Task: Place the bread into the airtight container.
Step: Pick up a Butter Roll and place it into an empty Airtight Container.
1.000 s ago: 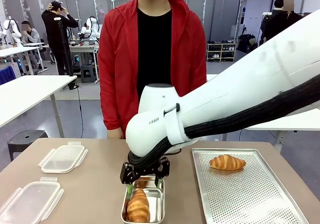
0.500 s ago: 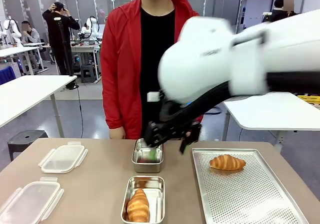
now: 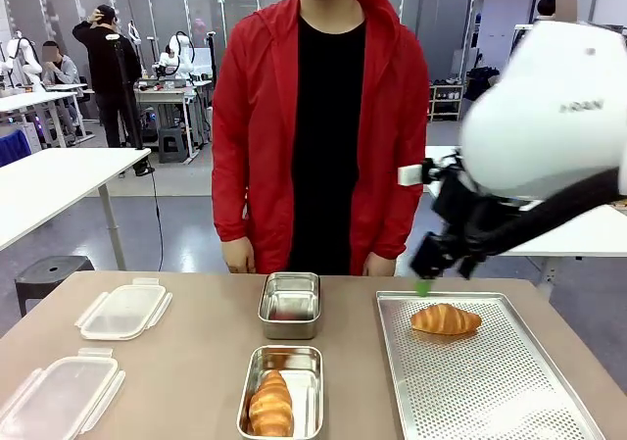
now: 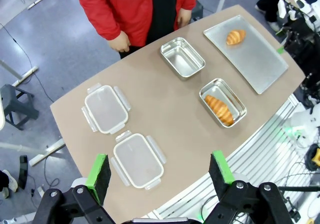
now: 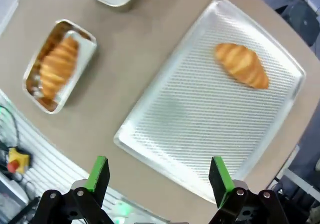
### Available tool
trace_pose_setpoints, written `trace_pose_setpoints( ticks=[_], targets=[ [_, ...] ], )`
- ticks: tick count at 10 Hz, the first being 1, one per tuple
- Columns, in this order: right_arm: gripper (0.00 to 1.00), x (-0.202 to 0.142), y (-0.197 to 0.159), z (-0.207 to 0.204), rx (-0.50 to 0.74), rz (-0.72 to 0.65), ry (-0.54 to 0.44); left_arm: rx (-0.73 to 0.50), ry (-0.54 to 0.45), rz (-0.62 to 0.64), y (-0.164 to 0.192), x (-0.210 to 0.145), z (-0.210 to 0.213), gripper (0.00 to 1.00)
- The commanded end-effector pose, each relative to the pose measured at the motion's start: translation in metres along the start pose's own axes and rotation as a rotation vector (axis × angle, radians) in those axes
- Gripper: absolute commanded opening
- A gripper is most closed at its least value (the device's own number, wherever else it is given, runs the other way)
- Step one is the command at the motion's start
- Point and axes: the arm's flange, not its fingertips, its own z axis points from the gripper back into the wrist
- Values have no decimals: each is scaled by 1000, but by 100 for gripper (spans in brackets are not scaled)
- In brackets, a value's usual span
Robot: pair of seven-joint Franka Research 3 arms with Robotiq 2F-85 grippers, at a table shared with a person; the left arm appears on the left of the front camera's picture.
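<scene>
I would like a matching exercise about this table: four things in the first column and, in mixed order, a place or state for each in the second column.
Things
A. near steel box
B. far steel box
C. metal tray
D. right end effector

Places or states
1. empty
2. open, in the air over the tray
3. holds a croissant
4. bears the other croissant near its far edge

Pairs: A-3; B-1; C-4; D-2

Right arm (image 3: pixel 554 107): rounded white housing with grey lettering; black sleeved cable bundle (image 3: pixel 568 203) routed underneath. Left fingers (image 4: pixel 98 170) and right fingers (image 5: pixel 98 173): black links, pivot screws, green pads. Person (image 3: pixel 323 126): red jacket, black shirt
</scene>
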Motion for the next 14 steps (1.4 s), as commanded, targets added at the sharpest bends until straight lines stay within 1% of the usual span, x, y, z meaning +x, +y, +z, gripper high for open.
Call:
trace_pose_setpoints(
  ticks=[1,2,3,4,5,6,7,8,9,11,13,14],
  targets=[
    [100,-17,-44,-13,17,102,-111,-7,-2,-14,0,0,1,100],
    [100,-24,-62,-24,57,152,-145,-7,-2,-14,0,0,1,100],
    [100,-27,-77,-33,85,200,-214,-7,-2,-14,0,0,1,100],
    [100,-26,-91,-44,112,202,-264,-7,-2,-14,0,0,1,100],
    [100,-19,-100,-67,187,179,-302,-7,-2,-14,0,0,1,100],
    [100,-22,-109,-72,263,153,-365,-7,-2,-14,0,0,1,100],
    [100,-48,-128,-54,293,94,-485,-7,-2,-14,0,0,1,100],
    [100,-95,-155,-32,270,-1,-558,-7,-2,-14,0,0,1,100],
    [100,-142,-172,-16,235,-76,-608,-7,-2,-14,0,0,1,100],
    [100,-228,-181,3,169,-195,-707,-7,-2,-14,0,0,1,100],
    [100,-292,-182,12,122,-298,-752,-7,-2,-14,0,0,1,100],
    [100,-312,-181,13,117,-337,-756,-7,-2,-14,0,0,1,100]
  ],
)
